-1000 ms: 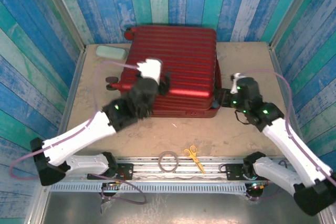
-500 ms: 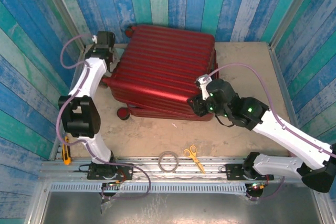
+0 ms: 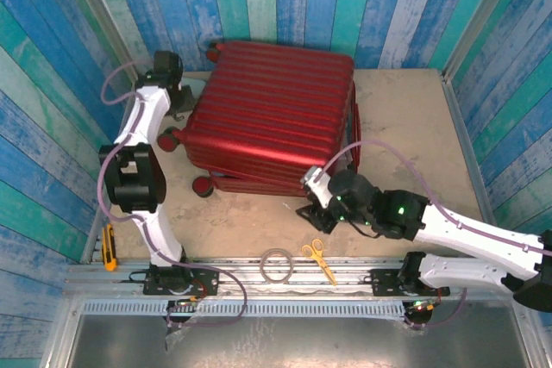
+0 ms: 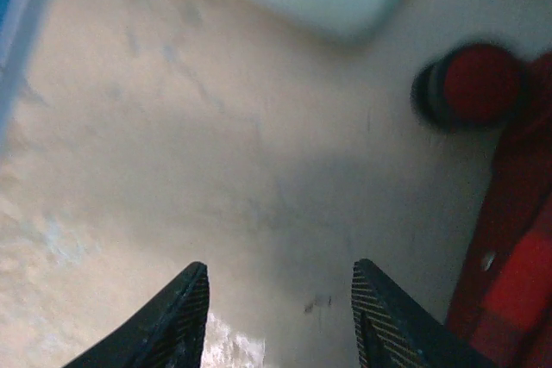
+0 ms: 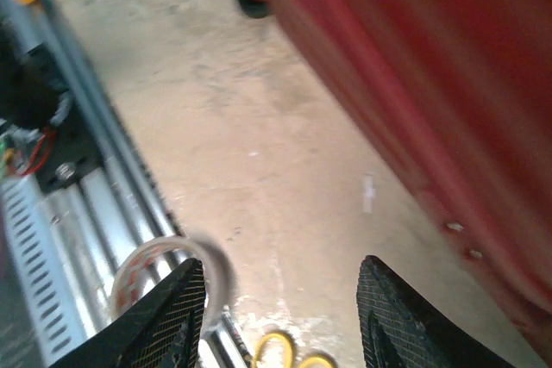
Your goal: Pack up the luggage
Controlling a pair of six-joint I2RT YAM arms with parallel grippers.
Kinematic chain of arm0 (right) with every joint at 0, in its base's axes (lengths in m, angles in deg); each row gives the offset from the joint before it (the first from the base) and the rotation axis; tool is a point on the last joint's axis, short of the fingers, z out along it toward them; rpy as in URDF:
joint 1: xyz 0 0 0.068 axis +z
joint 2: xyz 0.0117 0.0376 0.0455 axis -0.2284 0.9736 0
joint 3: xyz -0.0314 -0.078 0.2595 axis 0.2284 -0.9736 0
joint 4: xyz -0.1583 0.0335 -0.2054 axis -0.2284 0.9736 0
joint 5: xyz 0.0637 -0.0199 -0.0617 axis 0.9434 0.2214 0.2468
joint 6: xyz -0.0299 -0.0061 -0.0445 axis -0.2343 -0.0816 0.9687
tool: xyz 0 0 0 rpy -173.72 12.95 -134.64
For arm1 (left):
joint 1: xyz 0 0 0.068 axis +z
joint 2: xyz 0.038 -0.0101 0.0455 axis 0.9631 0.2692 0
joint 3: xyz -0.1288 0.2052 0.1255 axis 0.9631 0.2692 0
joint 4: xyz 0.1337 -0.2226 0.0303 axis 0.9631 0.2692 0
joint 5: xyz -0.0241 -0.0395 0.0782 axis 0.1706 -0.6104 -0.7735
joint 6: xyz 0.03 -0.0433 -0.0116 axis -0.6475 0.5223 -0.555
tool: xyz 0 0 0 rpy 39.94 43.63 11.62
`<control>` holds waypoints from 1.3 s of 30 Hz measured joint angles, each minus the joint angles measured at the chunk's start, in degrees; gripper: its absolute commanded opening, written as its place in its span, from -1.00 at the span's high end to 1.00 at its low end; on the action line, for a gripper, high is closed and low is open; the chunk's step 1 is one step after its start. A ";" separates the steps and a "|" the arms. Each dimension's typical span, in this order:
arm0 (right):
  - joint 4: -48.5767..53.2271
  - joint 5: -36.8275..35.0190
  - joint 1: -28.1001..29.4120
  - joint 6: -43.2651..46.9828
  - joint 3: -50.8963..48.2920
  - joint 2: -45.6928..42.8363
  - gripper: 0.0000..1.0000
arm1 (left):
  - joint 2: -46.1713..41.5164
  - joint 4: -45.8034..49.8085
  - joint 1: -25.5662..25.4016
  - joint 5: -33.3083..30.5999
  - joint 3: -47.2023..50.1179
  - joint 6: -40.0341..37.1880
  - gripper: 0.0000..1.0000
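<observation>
Right gripper (image 3: 305, 209) had backed off the closed luggage (image 3: 272, 109) toward the near edge of the table (image 3: 405, 109), it and left gripper (image 4: 280, 275) both spread, empty.

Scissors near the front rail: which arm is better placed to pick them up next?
Right, probably. The right gripper hovers open close to the scissors; the left gripper is at the left side of the luggage.

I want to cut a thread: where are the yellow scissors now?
In the top view, the yellow scissors lie at the table's near edge, just right of the tape roll, toward the right arm's base.
</observation>
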 measured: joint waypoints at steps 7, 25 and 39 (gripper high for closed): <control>-2.43 -10.69 0.55 0.90 -1.46 11.78 0.37 | -3.91 0.55 -3.45 8.00 15.10 0.07 0.09; -1.55 -24.09 -17.55 -17.53 -15.32 -6.99 0.23 | -26.16 -34.03 -46.77 3.08 50.12 36.28 0.11; -1.31 -2.86 -59.39 -22.71 -17.49 1.25 -0.07 | -26.05 -27.58 -46.34 -17.40 21.97 23.63 -0.94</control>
